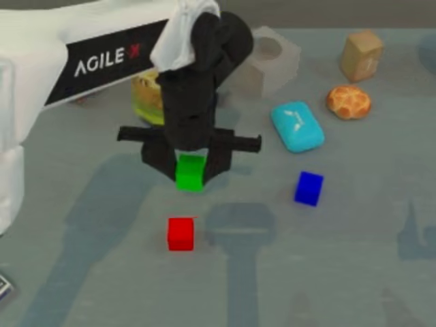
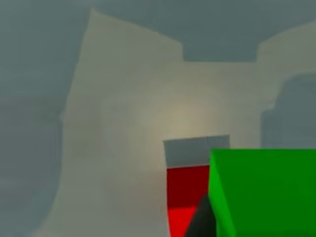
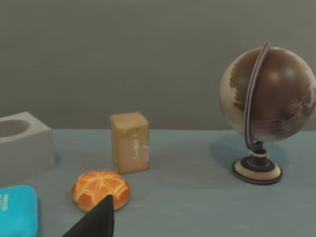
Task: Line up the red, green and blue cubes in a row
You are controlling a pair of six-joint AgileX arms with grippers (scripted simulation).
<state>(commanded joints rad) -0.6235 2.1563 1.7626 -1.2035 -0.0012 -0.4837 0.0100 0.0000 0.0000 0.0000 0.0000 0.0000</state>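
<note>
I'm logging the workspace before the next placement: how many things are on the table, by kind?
Small cubes: 3, red cube, green cube between the left gripper fingers, blue cube
Blocks: 2, tan wooden block, grey block with hole
Bread roll: 1
Turquoise pad: 1
Globe: 1
Yellow-green item, partly hidden: 1
Total: 9

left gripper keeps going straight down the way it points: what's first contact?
Probably bare table. The left gripper points down, shut on the green cube, so the cube's underside would land first. The red cube sits nearer the camera, apparently clear, though height is unclear.
</note>
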